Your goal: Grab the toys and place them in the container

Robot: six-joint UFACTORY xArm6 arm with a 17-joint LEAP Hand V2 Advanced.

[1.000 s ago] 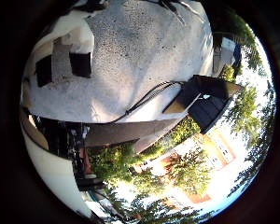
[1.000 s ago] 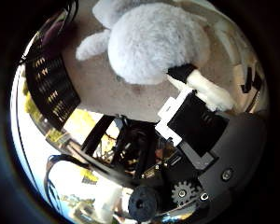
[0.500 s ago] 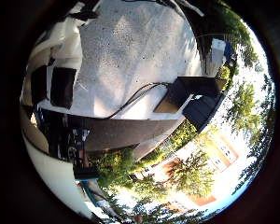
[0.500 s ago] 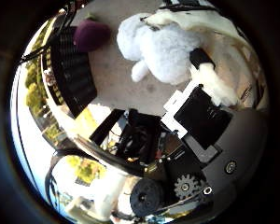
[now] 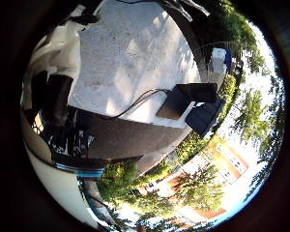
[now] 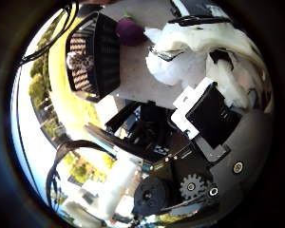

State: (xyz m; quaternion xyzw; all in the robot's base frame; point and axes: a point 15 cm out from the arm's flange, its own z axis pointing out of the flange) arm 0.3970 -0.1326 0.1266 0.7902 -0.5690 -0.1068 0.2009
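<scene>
In the right thumb side palm view a white plush toy (image 6: 185, 46) lies close against my right hand (image 6: 214, 109). The white and black fingers (image 6: 221, 66) curl round it, and it is off the table. A purple toy (image 6: 130, 30) lies on the pale table beside a black mesh container (image 6: 97, 52). Something grey shows inside the container. The right little finger side palm view shows the grey speckled table top (image 5: 135, 58) from well above, with black parts of the hand (image 5: 50, 95) at its side.
Two black boxes (image 5: 195, 101) stand at the table's edge in the right little finger side palm view. Beyond the edge are dark ground, trees (image 5: 198, 188) and buildings. The arm's geared body (image 6: 176, 190) fills part of the right thumb side palm view.
The hand has risen from the table with the plush toy staying at its fingers. The table looks farther off, and the black container and purple toy now show more fully.
</scene>
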